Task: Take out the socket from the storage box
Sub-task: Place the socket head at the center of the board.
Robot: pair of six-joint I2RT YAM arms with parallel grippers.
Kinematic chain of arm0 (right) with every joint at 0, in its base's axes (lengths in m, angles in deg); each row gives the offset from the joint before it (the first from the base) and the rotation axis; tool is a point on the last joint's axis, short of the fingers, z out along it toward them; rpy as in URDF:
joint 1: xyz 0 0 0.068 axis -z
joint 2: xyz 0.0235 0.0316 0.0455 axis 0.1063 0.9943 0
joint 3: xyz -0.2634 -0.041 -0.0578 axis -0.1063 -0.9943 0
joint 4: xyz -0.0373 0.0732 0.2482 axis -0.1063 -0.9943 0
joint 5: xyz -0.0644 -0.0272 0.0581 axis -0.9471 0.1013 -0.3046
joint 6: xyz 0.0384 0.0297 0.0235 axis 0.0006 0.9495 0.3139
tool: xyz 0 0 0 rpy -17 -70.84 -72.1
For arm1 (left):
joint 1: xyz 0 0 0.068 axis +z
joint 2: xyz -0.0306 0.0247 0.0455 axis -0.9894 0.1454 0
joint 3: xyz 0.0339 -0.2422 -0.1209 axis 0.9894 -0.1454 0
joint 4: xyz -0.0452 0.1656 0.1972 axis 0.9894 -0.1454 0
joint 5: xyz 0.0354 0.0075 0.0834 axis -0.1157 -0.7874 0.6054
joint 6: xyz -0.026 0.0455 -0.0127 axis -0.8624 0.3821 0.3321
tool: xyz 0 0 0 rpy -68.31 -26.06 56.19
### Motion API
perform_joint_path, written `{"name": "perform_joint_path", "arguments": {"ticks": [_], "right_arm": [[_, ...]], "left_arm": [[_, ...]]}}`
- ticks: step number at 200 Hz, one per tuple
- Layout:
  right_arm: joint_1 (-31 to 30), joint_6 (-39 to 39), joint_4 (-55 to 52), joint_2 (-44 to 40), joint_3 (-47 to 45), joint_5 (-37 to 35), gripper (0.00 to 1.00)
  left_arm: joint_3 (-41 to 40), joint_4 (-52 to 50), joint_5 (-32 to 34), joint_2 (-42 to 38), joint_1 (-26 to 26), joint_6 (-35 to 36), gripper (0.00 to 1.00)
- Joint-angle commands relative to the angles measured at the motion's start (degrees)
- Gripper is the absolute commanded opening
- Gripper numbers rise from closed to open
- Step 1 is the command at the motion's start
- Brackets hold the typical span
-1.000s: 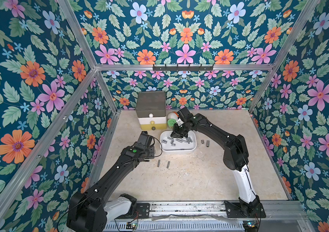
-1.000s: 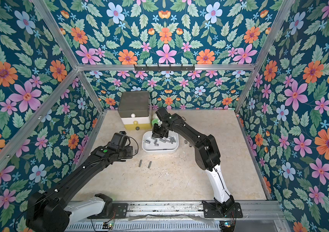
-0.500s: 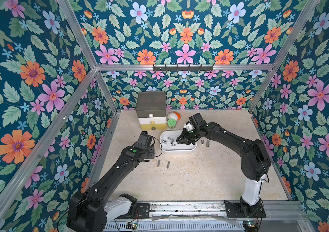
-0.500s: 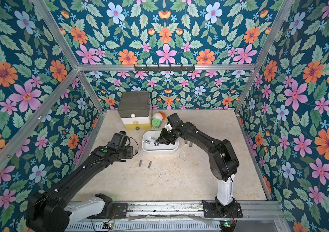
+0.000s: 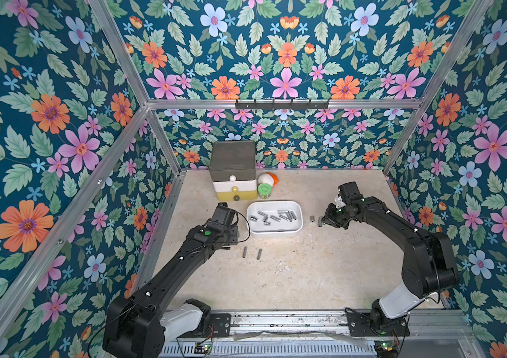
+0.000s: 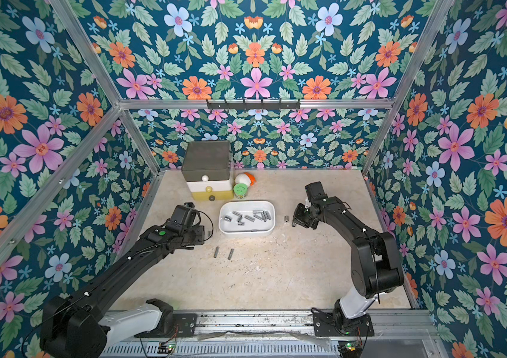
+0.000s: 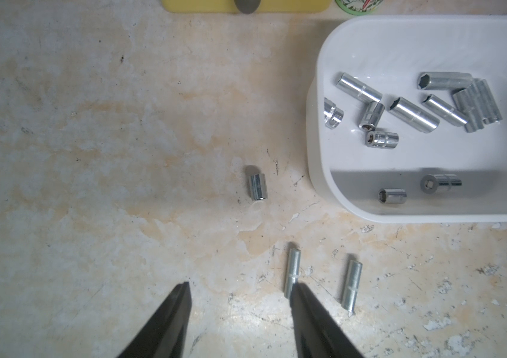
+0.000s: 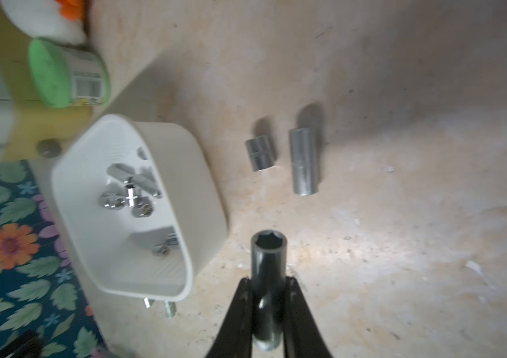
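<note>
Left of the storage box [image 5: 274,232], your left end effector [image 7: 240,288] hangs with jaws apart, empty. Right of the storage box, your right end effector [image 8: 267,280] is clamped on a socket [image 8: 267,248] above the desk [image 8: 401,217]. Released high, it could roll into the two sockets [image 8: 303,161] there. The label on the jar [image 8: 60,72] is unreadable.

Several sockets [image 6: 250,216] are seen lying inside the storage box [image 6: 247,233]. The drawer tower [image 6: 209,173] is placed just behind the box, two long sockets [image 6: 216,252] are laid on the table [image 6: 277,272] in front of it, and the right gripper [image 6: 295,222] is held near its right end, apart.
</note>
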Motion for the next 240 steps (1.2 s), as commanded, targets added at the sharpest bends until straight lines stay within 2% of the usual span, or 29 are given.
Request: {"name": "perform_joint_path", "arguments": {"ticks": [1, 49, 158, 240], "right_arm": [[0.5, -6.2, -2.8, 3.8, 0.9, -7.8, 0.02], [0.4, -7.5, -2.8, 9.9, 2.7, -14.1, 0.03], [0.3, -9.0, -2.0, 16.1, 5.4, -12.7, 0.09], [-0.1, -9.1, -2.6, 16.0, 5.8, -12.9, 0.23]], "left_arm": [[0.3, 0.2, 0.4, 0.0, 0.0, 0.2, 0.59], [0.1, 0.0, 0.7, 0.0, 0.0, 0.0, 0.59], [0.3, -0.1, 0.9, 0.3, 0.0, 0.1, 0.59], [0.3, 0.0, 1.0, 0.4, 0.0, 0.1, 0.59]]}}
